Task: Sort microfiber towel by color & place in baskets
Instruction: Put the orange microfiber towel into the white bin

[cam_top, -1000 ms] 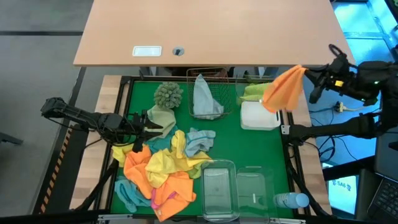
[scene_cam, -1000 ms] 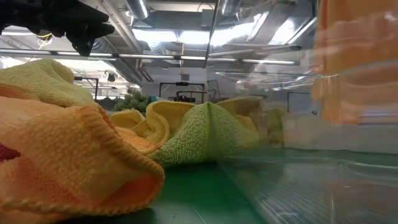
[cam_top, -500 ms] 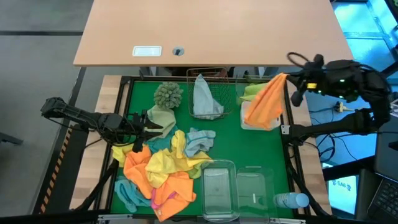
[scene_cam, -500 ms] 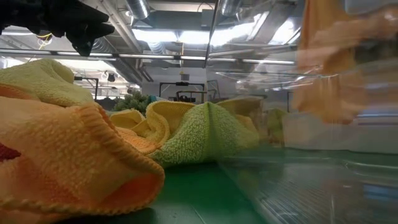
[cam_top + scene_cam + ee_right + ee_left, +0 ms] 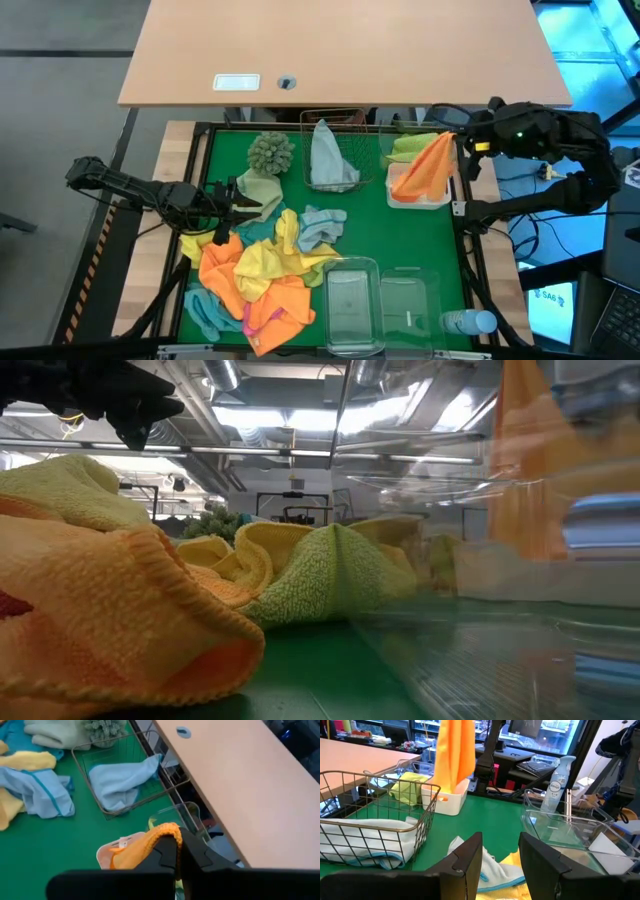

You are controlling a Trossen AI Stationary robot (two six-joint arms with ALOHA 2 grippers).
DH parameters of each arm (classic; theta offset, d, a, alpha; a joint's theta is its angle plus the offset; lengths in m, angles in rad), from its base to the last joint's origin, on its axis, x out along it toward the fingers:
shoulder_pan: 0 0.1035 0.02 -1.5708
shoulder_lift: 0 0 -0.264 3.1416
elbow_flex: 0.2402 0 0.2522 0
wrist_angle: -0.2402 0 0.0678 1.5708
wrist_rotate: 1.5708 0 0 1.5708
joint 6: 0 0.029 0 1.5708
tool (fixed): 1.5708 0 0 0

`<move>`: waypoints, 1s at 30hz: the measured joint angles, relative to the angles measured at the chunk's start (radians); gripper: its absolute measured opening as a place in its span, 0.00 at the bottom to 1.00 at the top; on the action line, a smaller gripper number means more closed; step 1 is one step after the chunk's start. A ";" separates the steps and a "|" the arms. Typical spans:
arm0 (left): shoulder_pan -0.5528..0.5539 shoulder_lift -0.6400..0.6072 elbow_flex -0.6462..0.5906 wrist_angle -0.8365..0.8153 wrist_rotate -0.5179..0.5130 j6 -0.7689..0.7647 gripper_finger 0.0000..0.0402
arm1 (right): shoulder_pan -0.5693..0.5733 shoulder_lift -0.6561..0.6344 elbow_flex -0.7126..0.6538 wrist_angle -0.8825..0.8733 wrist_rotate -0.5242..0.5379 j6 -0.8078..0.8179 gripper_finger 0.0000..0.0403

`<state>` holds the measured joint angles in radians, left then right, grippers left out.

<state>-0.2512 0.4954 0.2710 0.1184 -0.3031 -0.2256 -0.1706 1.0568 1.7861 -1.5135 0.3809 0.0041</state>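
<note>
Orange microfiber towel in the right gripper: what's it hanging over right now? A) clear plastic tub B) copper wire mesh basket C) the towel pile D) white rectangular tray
D: the right gripper is shut on the orange microfiber towel, whose lower end drapes into the white rectangular tray at the mat's right side, beside the copper wire mesh basket that holds a pale grey-blue cloth.

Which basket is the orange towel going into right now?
The white tray at the mat's right edge, where the right claw dangles the orange towel; the wire basket holds pale blue.
</note>
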 joint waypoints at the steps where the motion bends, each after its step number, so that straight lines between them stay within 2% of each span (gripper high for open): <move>1: 0.000 0.000 0.000 0.000 0.000 0.000 0.31 | 0.000 -0.001 -0.021 0.005 0.000 0.000 0.01; 16: 0.000 0.000 0.000 0.000 0.000 0.000 0.31 | 0.000 -0.112 -0.553 0.178 -0.008 0.009 0.01; 26: 0.000 0.000 0.000 0.000 0.001 0.000 0.31 | 0.000 -0.108 -0.783 0.205 0.024 0.121 0.01; 30: 0.000 0.000 0.000 0.000 0.001 0.000 0.31 | 0.000 -0.108 -0.838 0.211 -0.080 0.124 0.01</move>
<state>-0.2515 0.4953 0.2710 0.1181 -0.3023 -0.2256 -0.1711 0.9489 0.9484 -1.3023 0.3006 0.1276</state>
